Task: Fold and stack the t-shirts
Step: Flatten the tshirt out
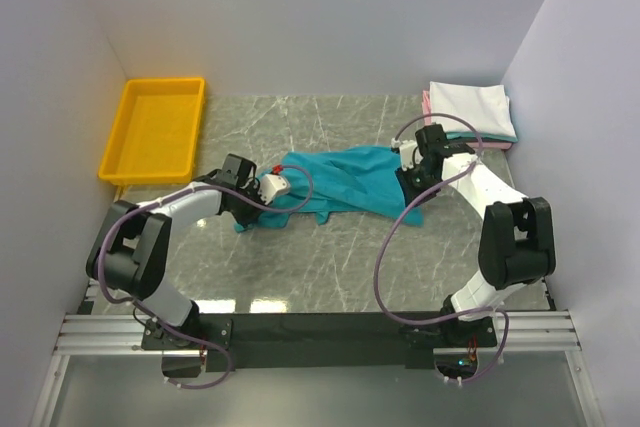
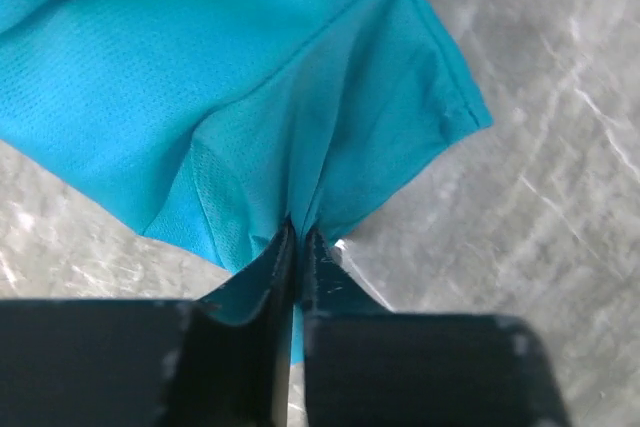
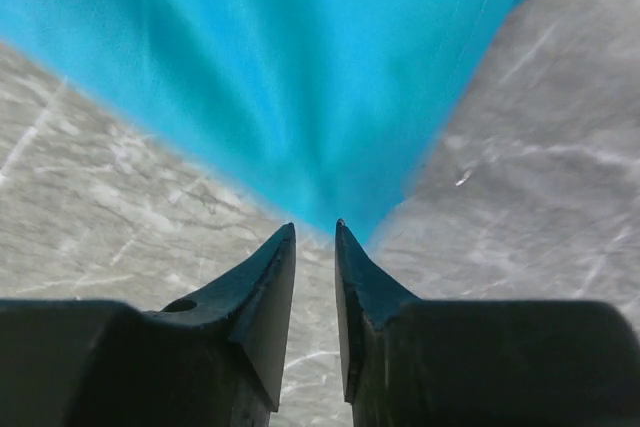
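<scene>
A teal t-shirt (image 1: 345, 179) lies crumpled and stretched across the middle of the table. My left gripper (image 1: 288, 187) is at its left end. In the left wrist view that gripper (image 2: 298, 239) is shut on a pinched fold of the teal t-shirt (image 2: 250, 67) near a sleeve hem. My right gripper (image 1: 402, 177) is at the shirt's right end. Its jaws (image 3: 315, 230) stand a little apart with only marble between them, and the teal cloth (image 3: 330, 67) starts just beyond the tips. Folded t-shirts (image 1: 472, 110) are stacked at the back right, white on top.
A yellow plastic bin (image 1: 155, 127) stands at the back left by the wall. Walls close in the table on the left, back and right. Bare marble shows in front of the shirt, between it and the arm bases.
</scene>
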Controlling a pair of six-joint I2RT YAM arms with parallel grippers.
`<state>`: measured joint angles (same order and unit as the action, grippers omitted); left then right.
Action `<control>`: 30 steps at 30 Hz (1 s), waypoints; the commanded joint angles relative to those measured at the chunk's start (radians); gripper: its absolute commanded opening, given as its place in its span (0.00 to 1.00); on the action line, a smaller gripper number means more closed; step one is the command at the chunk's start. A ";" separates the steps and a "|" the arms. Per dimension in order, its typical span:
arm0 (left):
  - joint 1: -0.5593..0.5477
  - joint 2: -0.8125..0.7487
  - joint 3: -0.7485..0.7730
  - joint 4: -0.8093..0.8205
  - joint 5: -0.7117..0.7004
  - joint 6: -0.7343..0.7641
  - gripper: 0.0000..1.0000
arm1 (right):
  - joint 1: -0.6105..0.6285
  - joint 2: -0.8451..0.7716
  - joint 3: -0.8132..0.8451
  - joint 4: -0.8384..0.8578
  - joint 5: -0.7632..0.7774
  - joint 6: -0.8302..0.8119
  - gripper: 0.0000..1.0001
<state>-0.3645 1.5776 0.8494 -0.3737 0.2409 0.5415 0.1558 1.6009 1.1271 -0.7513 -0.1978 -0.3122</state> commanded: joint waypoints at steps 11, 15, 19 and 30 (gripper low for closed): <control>0.134 -0.246 0.256 -0.666 0.371 0.291 0.01 | -0.013 -0.044 0.007 -0.040 0.023 -0.042 0.15; 0.243 -0.228 0.372 -0.795 0.414 0.382 0.01 | -0.013 -0.032 0.031 -0.011 0.008 -0.018 0.39; 0.282 -0.163 0.410 -0.783 0.408 0.373 0.01 | -0.010 0.092 0.108 0.026 -0.046 0.039 0.39; 0.352 -0.099 0.481 -0.804 0.451 0.374 0.01 | 0.074 0.316 0.218 0.118 -0.022 0.081 0.30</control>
<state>-0.0238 1.4990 1.2884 -1.1381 0.6365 0.8791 0.2024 1.8896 1.2831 -0.6685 -0.2424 -0.2474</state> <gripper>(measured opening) 0.027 0.324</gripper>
